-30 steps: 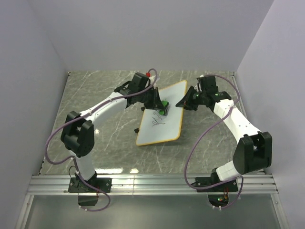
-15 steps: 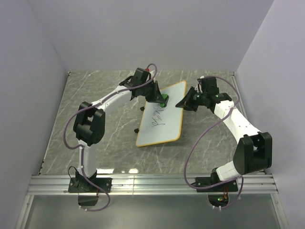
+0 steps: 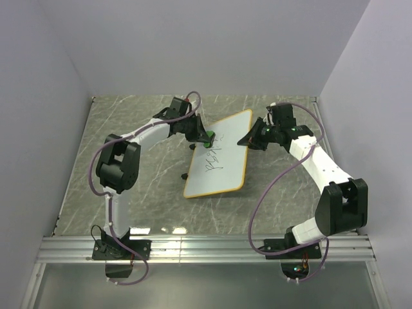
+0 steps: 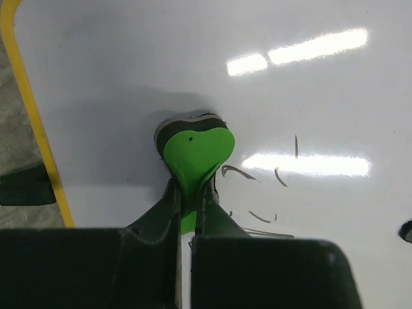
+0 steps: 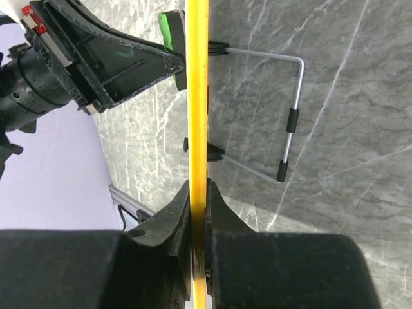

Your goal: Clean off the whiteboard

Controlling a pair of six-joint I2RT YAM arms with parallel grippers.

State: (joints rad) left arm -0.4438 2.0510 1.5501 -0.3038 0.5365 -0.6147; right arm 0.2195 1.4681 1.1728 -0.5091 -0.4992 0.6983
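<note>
Lighting was bright, even and overhead. In the top view the table (image 3: 161, 206) carried pale reflections along its near edge, and detail was slightly soft. In the left wrist view two white glare streaks crossed the whiteboard (image 4: 129, 64), and a soft grey shadow ringed the green eraser (image 4: 196, 151). The left gripper (image 4: 187, 193) was dark and blurred at the bottom of the frame. The right gripper (image 5: 196, 193) was likewise dark and out of focus, while the wire stand (image 5: 293, 122) was sharp.
</note>
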